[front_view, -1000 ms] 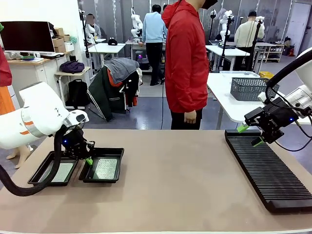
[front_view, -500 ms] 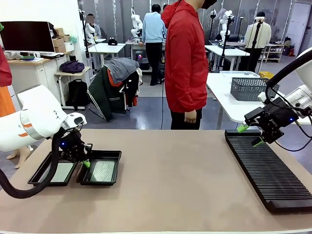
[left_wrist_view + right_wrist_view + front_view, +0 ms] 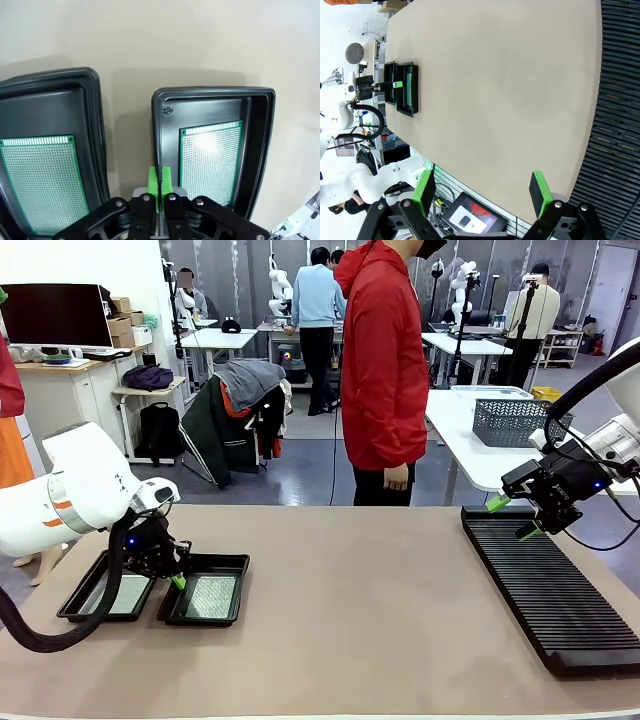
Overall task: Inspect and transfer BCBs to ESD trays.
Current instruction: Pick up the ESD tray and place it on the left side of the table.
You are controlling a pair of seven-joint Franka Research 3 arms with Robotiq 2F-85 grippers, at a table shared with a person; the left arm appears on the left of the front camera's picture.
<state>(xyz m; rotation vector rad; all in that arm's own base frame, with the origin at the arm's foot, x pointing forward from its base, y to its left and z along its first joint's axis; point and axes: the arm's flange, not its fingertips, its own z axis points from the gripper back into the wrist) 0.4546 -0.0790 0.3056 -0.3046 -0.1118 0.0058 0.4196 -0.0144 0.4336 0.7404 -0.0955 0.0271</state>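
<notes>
Change: since a second ago the left gripper (image 3: pixel 178 578) has drawn slightly toward the robot's left, and the right-hand tray (image 3: pixel 206 590) has shifted with it; the right arm and rack look unmoved.
Left gripper: green pads (image 3: pixel 159 181) closed on the thin left rim of the right-hand tray, low between the 2 trays.
Right gripper: (image 3: pixel 514 516) fingers spread wide and empty, hovering over the far end of the black slotted rack (image 3: pixel 548 585) at 3 o'clock on the table.
Trays: 2 black ESD trays at 9 o'clock, left-hand tray (image 3: pixel 105 587) just beside the other, a narrow gap between them in the left wrist view.
BCBs: 1 board flat in each tray, (image 3: pixel 41 181) and (image 3: pixel 210 158); long axes run near-to-far across the table, parallel to each other.
Edges and room: table (image 3: pixel 350 620) bare through the middle; trays near the left edge, rack along the right edge.
Person: red jacket (image 3: pixel 382 360), standing at 12 o'clock.
</notes>
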